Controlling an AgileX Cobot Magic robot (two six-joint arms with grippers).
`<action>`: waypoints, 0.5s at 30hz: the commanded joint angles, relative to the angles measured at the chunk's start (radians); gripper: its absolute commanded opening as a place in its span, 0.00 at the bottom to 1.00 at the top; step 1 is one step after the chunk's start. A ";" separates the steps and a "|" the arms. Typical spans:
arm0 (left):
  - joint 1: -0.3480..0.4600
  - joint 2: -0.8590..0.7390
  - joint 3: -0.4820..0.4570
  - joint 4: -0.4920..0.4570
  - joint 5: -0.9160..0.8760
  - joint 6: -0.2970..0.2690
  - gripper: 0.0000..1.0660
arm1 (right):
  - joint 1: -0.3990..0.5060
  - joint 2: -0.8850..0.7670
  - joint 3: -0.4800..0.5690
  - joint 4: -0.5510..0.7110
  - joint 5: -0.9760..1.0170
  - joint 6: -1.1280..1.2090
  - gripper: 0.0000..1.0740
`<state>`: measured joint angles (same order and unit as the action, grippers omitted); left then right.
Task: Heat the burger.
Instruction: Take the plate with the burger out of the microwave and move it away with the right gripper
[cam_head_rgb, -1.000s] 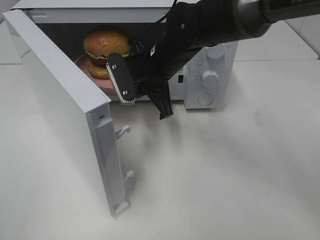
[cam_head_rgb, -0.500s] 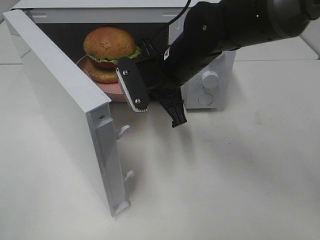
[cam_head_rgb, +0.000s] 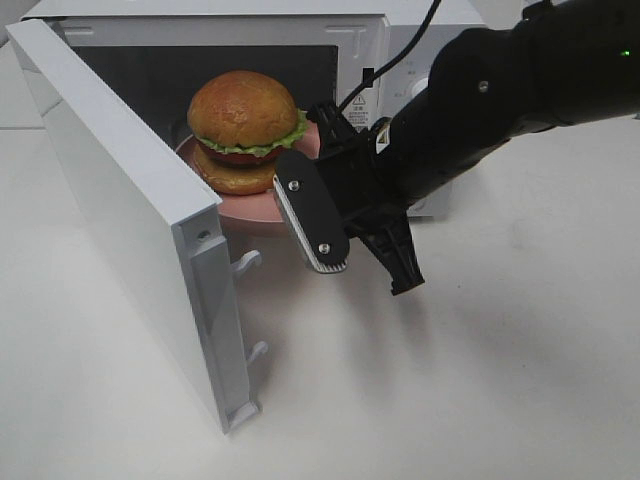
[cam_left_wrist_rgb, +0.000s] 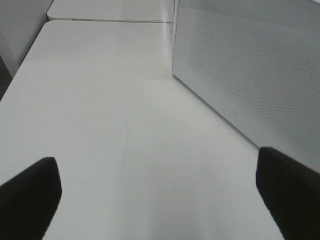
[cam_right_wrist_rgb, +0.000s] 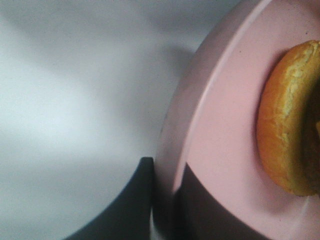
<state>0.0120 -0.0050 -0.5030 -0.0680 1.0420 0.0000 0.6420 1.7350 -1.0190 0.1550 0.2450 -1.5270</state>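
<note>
1. At the mouth of the white microwave oven (cam_head_rgb: 400, 40), whose white door (cam_head_rgb: 120, 200) stands open, the golden-bunned burger with green lettuce edge (cam_head_rgb: 245, 130) sits on a round flat pink plate (cam_right_wrist_rgb: 220, 150)
2. Right black gripper (cam_right_wrist_rgb: 165, 210) is clamped on that plate's rim
3. Left gripper (cam_left_wrist_rgb: 160, 200) hangs spread wide over the white table (cam_left_wrist_rgb: 110, 110), holding nothing
</note>
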 joint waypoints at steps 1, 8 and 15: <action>0.000 -0.020 0.004 -0.008 -0.006 0.000 0.92 | -0.009 -0.064 0.037 -0.018 -0.084 0.012 0.00; 0.000 -0.020 0.004 -0.008 -0.006 0.000 0.92 | -0.009 -0.152 0.132 -0.047 -0.087 0.013 0.00; 0.000 -0.020 0.004 -0.008 -0.006 0.000 0.92 | -0.009 -0.235 0.214 -0.047 -0.088 0.016 0.00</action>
<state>0.0120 -0.0050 -0.5030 -0.0680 1.0420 0.0000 0.6390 1.5260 -0.8010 0.1090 0.2240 -1.5110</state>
